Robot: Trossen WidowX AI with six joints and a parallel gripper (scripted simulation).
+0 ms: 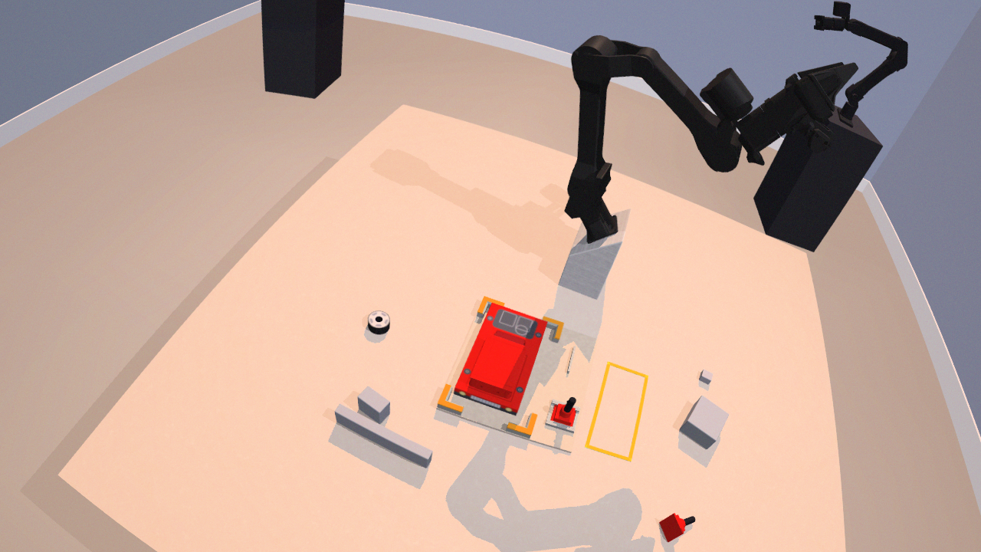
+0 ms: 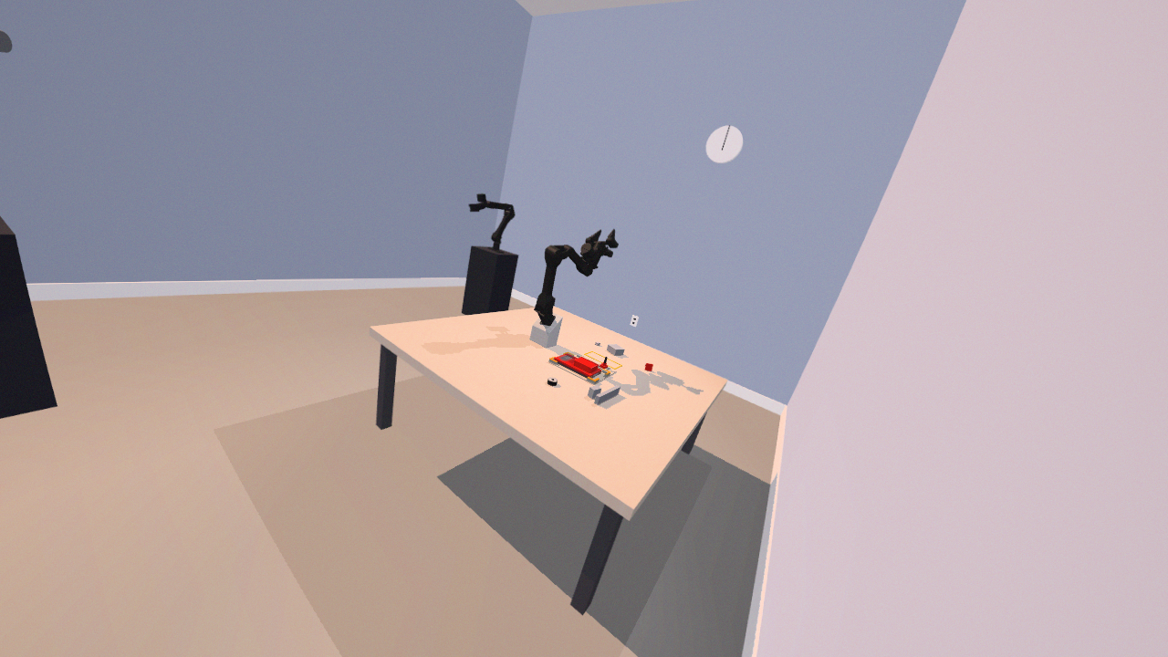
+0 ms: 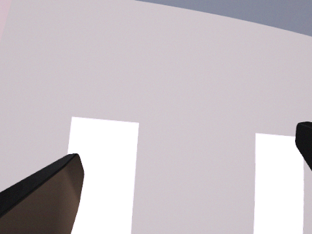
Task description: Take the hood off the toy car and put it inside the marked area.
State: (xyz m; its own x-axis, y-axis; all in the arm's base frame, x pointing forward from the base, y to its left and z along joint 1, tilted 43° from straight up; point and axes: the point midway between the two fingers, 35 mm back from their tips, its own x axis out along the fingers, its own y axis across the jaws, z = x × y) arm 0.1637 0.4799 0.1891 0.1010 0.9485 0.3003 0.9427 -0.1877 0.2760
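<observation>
The red toy car (image 1: pixel 474 356) (image 2: pixel 565 359) sits on a grey base between orange corner brackets, seats and steering wheel at its rear end. Its hood (image 1: pixel 498 361) is the raised red panel at the front half, in place on the car. The marked area is a yellow outline (image 1: pixel 638 417) on the table to the right of the car in the top view, with nothing inside it. My gripper (image 2: pixel 605 234) (image 3: pixel 190 149) is open and empty, raised high above the table and well away from the hood. The wrist view shows only walls and white panels between its fingers.
A red part with a black post (image 1: pixel 563 414) stands between car and outline; a similar one (image 1: pixel 672 527) lies at the front right. A grey block (image 1: pixel 704 421) and small cube (image 1: pixel 706 376) are right of the outline. A wheel (image 1: pixel 378 322) and grey bar (image 1: pixel 384 435) are left.
</observation>
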